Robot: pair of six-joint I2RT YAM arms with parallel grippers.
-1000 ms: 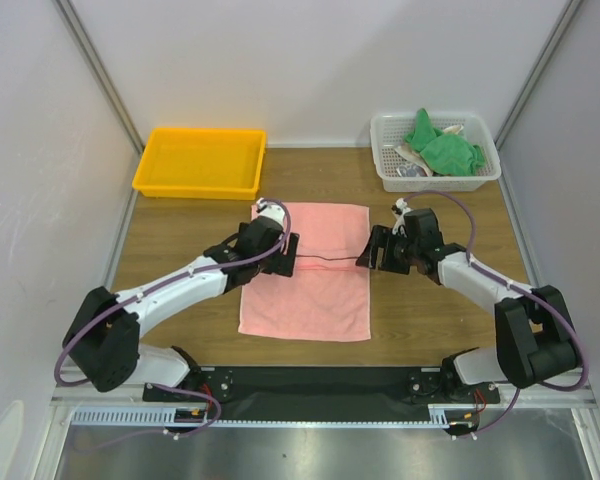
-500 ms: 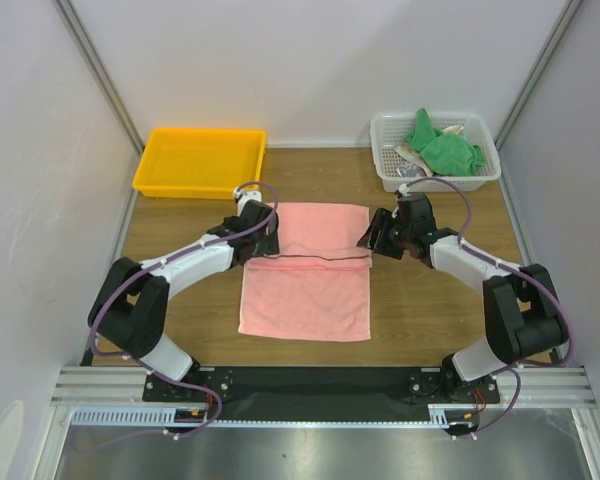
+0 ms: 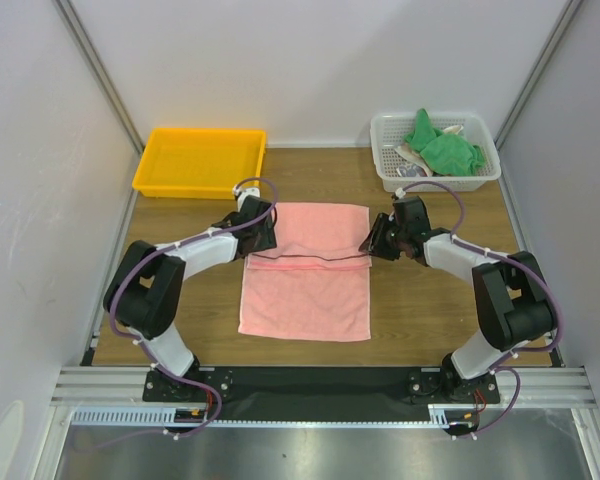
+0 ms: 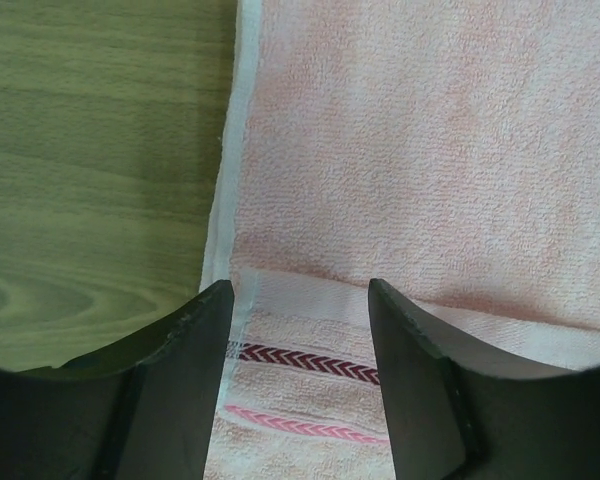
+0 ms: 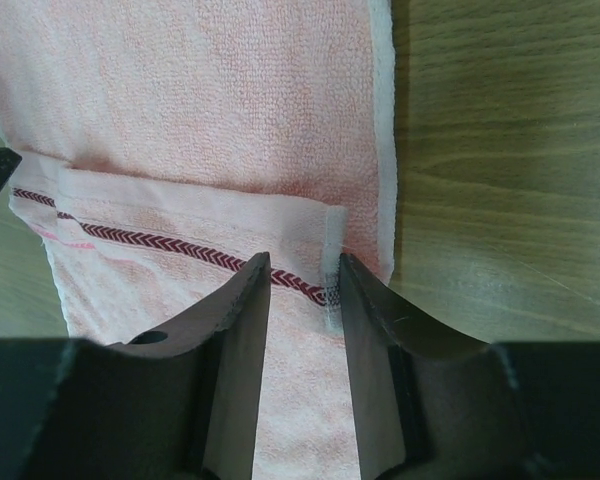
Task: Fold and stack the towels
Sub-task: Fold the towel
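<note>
Pink towel part-folded on bench. Left tool apart; right tool narrow over corner, grip unclear. Risk: lifting away drags corner, undoing fold.

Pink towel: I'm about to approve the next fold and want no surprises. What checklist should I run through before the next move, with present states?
1. Striped hem laid straight across the pink towel: ok.
2. Left tool open, fingers either side of the hem: ok.
3. Right tool free of the hem: cannot tell; narrow gap, cloth ridged against one finger.
4. Hem's right end flush with the layer below: not ok; it stops short.
5. Yellow tray ready for stacking: ok.
</note>
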